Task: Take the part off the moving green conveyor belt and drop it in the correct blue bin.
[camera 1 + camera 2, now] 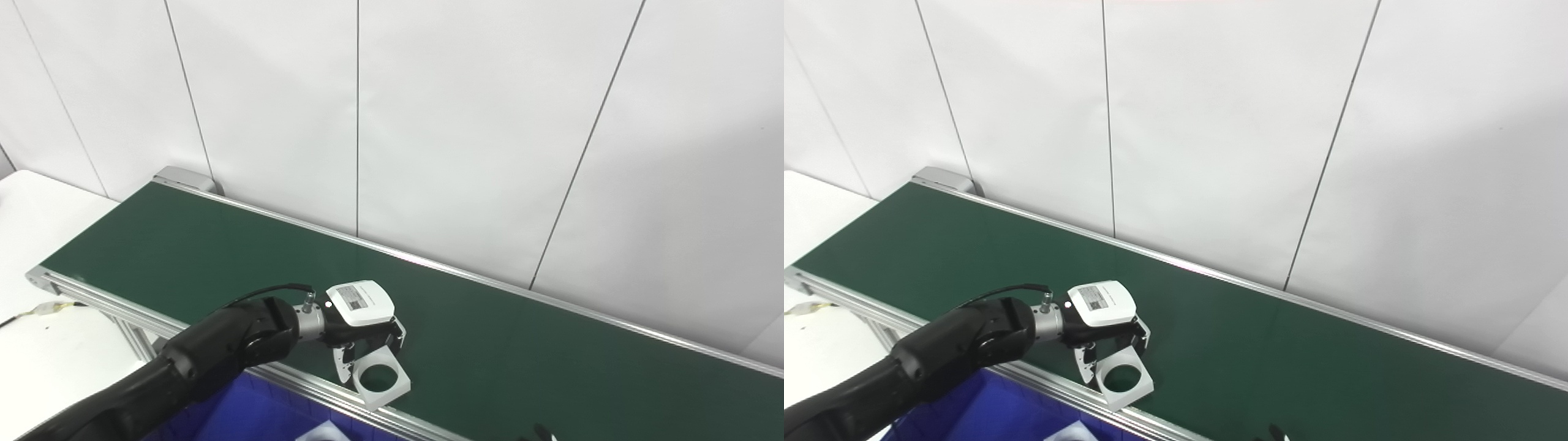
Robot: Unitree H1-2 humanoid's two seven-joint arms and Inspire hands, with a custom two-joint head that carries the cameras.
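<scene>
Left eye view: left hand (361, 334) clasping white square part (381, 378) with round hole, at belt's (490, 343) near edge; blue bin (245, 413) toward 7 o'clock. Right eye view: same grasp, right hand (1277, 433) barely peeking in, state impossible to tell.

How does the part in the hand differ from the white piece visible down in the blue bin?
The part is in full view, a white square plate with a round hole, while the piece in the bin shows only a cropped white edge. The part is at the belt's near edge, gripped by the left hand; the piece lies in the bin. Both are white.
</scene>
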